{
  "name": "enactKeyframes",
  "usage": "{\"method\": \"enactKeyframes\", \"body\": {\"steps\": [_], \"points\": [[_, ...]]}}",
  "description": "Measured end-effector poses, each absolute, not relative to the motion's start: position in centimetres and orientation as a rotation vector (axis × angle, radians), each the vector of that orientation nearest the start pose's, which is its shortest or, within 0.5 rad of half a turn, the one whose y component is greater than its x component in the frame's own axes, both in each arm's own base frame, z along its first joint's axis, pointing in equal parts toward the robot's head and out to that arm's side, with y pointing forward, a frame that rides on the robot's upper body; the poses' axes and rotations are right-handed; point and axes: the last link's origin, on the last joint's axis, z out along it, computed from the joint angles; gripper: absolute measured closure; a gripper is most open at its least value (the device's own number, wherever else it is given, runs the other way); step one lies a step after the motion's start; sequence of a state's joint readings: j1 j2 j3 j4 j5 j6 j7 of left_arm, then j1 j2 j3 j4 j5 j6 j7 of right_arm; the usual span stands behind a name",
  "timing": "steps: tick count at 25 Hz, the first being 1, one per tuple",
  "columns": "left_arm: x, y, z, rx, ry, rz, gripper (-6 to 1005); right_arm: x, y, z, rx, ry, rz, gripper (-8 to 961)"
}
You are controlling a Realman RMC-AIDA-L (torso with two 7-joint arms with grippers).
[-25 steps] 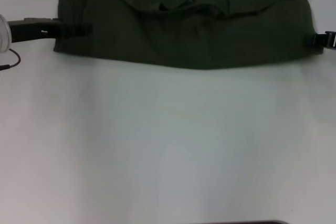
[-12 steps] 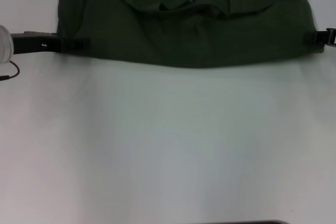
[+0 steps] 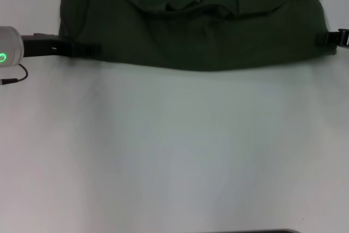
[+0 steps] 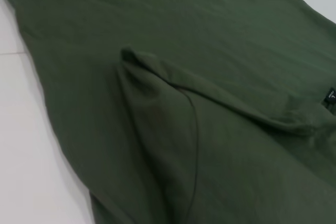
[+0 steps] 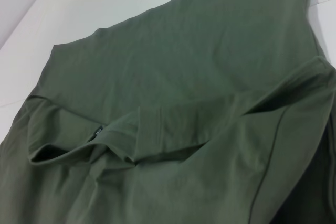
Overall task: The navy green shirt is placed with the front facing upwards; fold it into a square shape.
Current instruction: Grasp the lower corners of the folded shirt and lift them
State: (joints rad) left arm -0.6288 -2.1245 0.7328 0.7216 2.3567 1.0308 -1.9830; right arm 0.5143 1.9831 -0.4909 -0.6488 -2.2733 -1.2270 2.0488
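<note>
The navy green shirt (image 3: 191, 20) lies spread across the upper part of the head view, on the white table (image 3: 174, 151). It is plain dark olive cloth with its near edge sagging toward the middle. A rumpled fold with a seam runs across its centre, and a small black tag (image 5: 98, 129) peeks out at the fold.

Far part of the navy green shirt (image 3: 191, 20) is cut off by head view's top edge; in both wrist views cloth runs past frame edges too. Left gripper (image 3: 82, 49) tips are lost against dark fabric at the near-left corner, jaw state can't be read. Right gripper (image 3: 330, 39) is clipped by the right edge, fingers too small and dark to be judged. Chest lettering isn't seen.
</note>
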Motion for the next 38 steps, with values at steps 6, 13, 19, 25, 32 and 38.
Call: {"method": "enactKeyframes", "body": {"steps": [6,13,19,25,32,38], "points": [[-28.8,39.5,-0.9,-2.287,-1.152,-0.204,65,35.6,35.2,5.9,-2.041,1.52,0.45,908],[-28.9,39.6,-0.8,-2.276,-1.145,-0.2,66,35.6,35.1,5.8,-2.042,1.521,0.45,909],[-29.1,39.5,-0.8,-2.274,-1.146,-0.192,66,35.6,35.1,5.7,-2.043,1.522,0.451,908],[-29.4,39.3,-1.1,-2.285,-1.144,-0.153,66,35.6,35.1,5.6,-2.042,1.522,0.451,909],[-28.8,39.3,-1.4,-2.318,-1.144,-0.157,65,35.6,35.1,5.7,-2.039,1.52,0.45,908],[-27.6,39.0,-1.6,-2.402,-1.145,-0.169,66,35.6,35.1,5.7,-2.037,1.518,0.448,908]]}}
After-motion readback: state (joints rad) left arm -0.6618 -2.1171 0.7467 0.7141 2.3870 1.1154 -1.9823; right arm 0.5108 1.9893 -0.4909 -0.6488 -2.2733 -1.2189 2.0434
